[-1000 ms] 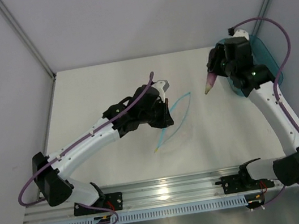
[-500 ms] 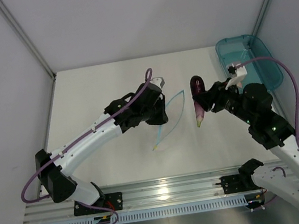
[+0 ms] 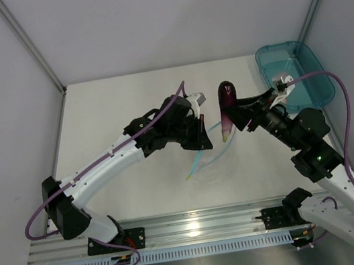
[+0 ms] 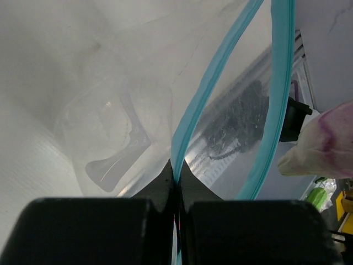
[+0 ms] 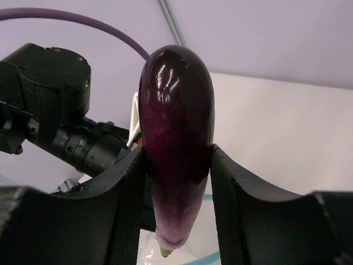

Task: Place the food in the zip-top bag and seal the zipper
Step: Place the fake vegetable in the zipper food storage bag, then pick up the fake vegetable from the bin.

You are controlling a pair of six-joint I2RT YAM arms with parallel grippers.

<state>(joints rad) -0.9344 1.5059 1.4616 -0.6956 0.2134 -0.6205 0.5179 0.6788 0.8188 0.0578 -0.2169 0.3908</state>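
Presently, right tool (image 5: 176, 165) clamped on purple food (image 5: 175, 116) near zip-top bag (image 4: 110, 127), left tool (image 4: 177, 182) pinching zipper (image 4: 212, 83).

No text, label, brand, number or sign can be read anywhere.

The left arm (image 3: 110, 158) stretches from its base at the near left corner diagonally to the middle of the table. There the left gripper (image 4: 176, 175) has its jaws pressed tight together on the zipper (image 4: 207, 88). The right arm (image 3: 319, 160) rises from the near right, bends at the elbow and reaches leftward, and the right gripper (image 5: 176, 165) points toward the other one, near it but apart, jaws clamped on either side of the eggplant (image 5: 175, 110).
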